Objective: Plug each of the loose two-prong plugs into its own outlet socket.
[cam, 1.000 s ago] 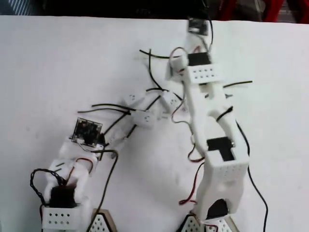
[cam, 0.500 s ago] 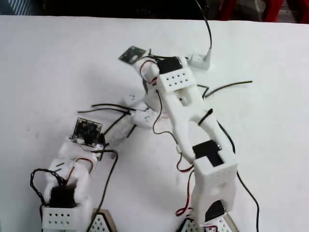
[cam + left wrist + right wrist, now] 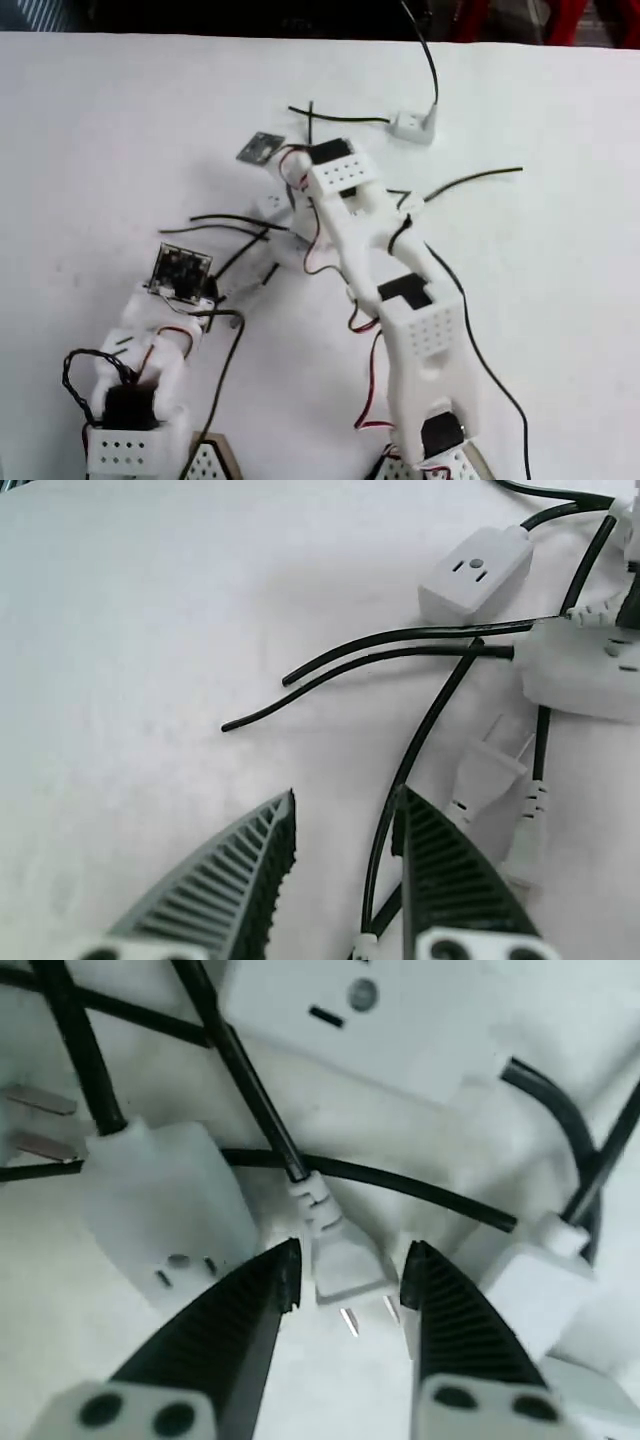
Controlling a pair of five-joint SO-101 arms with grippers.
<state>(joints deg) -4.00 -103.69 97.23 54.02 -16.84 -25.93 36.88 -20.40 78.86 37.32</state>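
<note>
My right gripper (image 3: 352, 1250) hangs open low over a tangle of cords, its fingers on either side of a small white two-prong plug (image 3: 345, 1265) whose prongs point toward the camera. White outlet sockets lie around it: one beside the plug (image 3: 165, 1205), one farther off (image 3: 385, 1015) and another (image 3: 540, 1280) at the other side. In the high view this arm stretches over the socket cluster (image 3: 272, 205) at mid-table. My left gripper (image 3: 345, 795) is open above bare table, short of a loose white plug (image 3: 485, 775) and a socket (image 3: 475, 570).
A white socket block (image 3: 410, 125) with black cords running from it rests near the back of the table. Loose black cord ends (image 3: 480, 177) trail to the right and others (image 3: 220, 220) to the left of the cluster. The white table (image 3: 120, 130) is bare at the left.
The right arm swung from the back of the table leftward and down over the socket cluster. The back socket block now lies uncovered. The left arm stayed still.
</note>
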